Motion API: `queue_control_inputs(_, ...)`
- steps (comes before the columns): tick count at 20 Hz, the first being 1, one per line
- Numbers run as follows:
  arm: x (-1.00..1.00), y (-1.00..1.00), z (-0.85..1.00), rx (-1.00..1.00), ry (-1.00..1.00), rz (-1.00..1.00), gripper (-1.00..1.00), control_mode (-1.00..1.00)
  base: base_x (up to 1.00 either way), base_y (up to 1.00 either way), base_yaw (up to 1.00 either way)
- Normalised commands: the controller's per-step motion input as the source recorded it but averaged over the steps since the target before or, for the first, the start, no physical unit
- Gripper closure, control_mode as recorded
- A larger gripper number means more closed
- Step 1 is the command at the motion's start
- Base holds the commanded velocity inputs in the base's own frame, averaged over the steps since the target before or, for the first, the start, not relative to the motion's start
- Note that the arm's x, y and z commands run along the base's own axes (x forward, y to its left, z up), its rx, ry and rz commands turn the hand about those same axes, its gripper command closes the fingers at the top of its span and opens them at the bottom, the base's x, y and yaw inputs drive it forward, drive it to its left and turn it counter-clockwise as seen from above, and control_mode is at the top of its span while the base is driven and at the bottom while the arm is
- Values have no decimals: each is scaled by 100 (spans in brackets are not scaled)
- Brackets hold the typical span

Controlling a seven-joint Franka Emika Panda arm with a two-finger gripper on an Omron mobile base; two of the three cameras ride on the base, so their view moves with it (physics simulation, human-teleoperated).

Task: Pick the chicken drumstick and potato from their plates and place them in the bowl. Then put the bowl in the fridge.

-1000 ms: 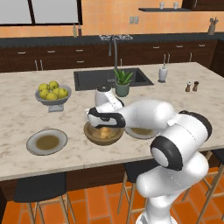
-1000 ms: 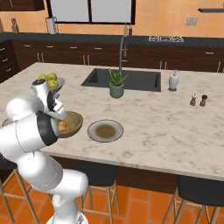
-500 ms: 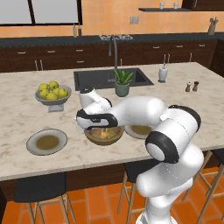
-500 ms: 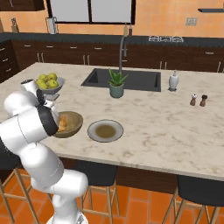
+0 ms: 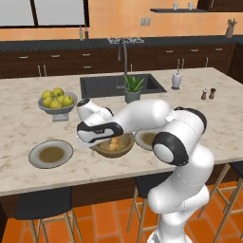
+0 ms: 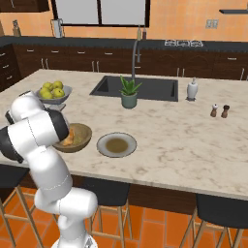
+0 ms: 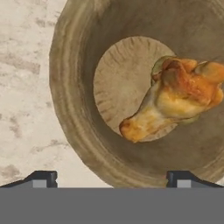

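Bowl (image 7: pixel 78 131), tan-brown wood w/ thick rim, sits on the marble counter (image 5: pixel 19 118) near its front edge, seen from directly above in the hand view; the chicken drumstick (image 7: pixel 175 98) lies inside it, orange-golden, tapered end toward the bowl's centre, w/ a sliver of the yellowish potato (image 7: pixel 158 64) just showing beneath its thick end. Gripper (image 7: pixel 111 177) hangs over the bowl's rim w/ jaws spread wide and nothing between them; one dark fingertip (image 7: pixel 41 178) stands over bare counter, the other over the bowl wall. In the left base view the hand (image 5: pixel 95 130) is low, just left of the bowl (image 5: pixel 116 147), arm reaching across from the lower right. Two grey plates w/ brownish centres flank the bowl, both bare: one well to the left (image 5: pixel 51 153), one just beside it on the right (image 6: pixel 116 144). Behind, a grey footed fruit bowl (image 5: pixel 56 107) holds yellow-green fruits; a potted plant (image 6: pixel 129 93) stands at the sink (image 6: pixel 145 87) edge, w/ a soap dispenser (image 6: pixel 192 89) and salt & pepper shakers (image 6: pixel 219 111) farther right. No brand, label or legible writing on any item
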Motion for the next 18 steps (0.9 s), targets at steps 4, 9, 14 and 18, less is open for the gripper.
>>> queue_control_inputs(4,18,-18,-30,0,-4,20,-100,-100,0,0,0)
queue_control_inputs(9,4,-1,-20,2,-2,17,-100,-100,0,0,0)
queue_control_inputs(14,6,1,-1,0,0,7,-100,-100,0,0,0)
queue_control_inputs(18,0,12,-3,0,0,4,-100,-100,0,0,0)
